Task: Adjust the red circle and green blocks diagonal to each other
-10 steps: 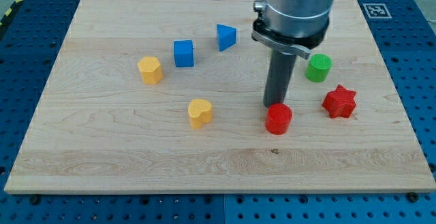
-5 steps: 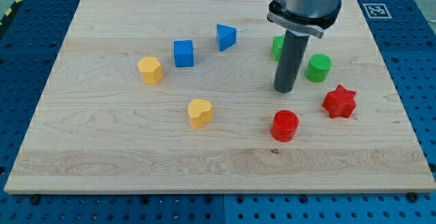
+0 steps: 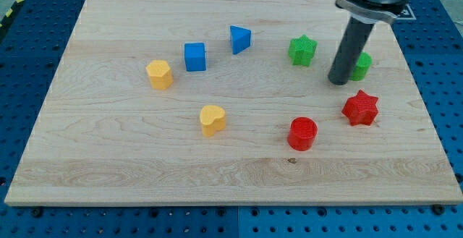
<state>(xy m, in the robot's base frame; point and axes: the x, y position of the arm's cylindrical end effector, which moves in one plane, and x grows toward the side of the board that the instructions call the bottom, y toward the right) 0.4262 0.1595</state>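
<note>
The red circle block (image 3: 302, 133) lies on the wooden board at the lower right of centre. A green star block (image 3: 302, 51) lies above it, toward the view's top. A green round block (image 3: 361, 66) lies at the right, partly hidden behind my rod. My tip (image 3: 338, 82) rests on the board just left of the green round block, above and to the right of the red circle, apart from it.
A red star (image 3: 360, 108) lies right of the red circle, below my tip. A blue triangle (image 3: 239, 39), a blue cube (image 3: 194, 56), a yellow hexagon-like block (image 3: 159, 74) and a yellow heart (image 3: 212, 119) lie on the board's left half.
My tip left the red circle and moved up and to the right, ending next to the green round block. The green star came into view. The red circle slid slightly down and right at first.
</note>
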